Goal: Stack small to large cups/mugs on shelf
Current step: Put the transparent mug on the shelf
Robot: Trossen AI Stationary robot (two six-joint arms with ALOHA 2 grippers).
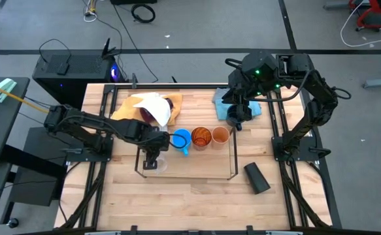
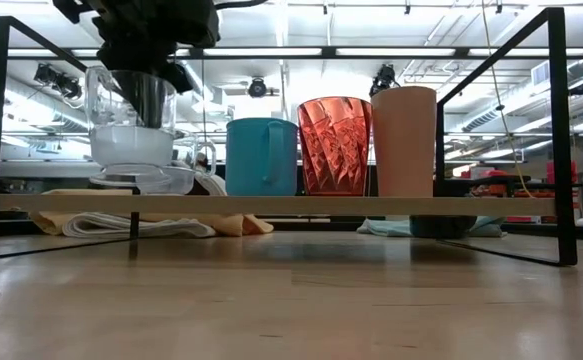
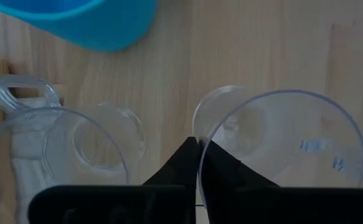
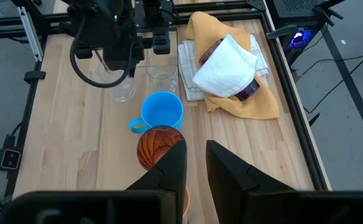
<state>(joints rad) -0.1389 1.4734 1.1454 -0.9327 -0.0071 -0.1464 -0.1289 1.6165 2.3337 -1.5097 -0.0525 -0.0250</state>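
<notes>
Shelf (image 1: 232, 156) sits mid-table, a black wire frame with a wooden base, and on it stands a row: clear cup (image 2: 131, 130) at the left end, then blue mug (image 1: 181, 139), amber tumbler (image 1: 201, 138) and orange cup (image 1: 220, 135), each just beside the next. In the low view they read left to right in that same order, all upright on the shelf's board.

My left gripper (image 1: 152, 156) is down over the clear cup, and from my left wrist I see my fingers (image 3: 184, 163) pressed together on its rim, one inside and one outside the wall, so I am pinching the clear cup. A second clear cup with a handle (image 3: 56, 146) stands just beside it, and the blue mug's edge shows beyond both.

My right gripper (image 1: 237, 121) hangs above the table behind the shelf's right end, over a blue cloth (image 1: 224, 104). Its fingers (image 4: 169, 171) stand a little apart with nothing between them.

Behind the shelf lies a yellow cloth (image 1: 126, 108) with a white cloth (image 1: 156, 104) on top, and a purple tumbler (image 4: 246, 90) peeks out beneath. A black cup (image 1: 256, 177) lies on its side on the table (image 1: 197, 196), well apart from the shelf at front right.
</notes>
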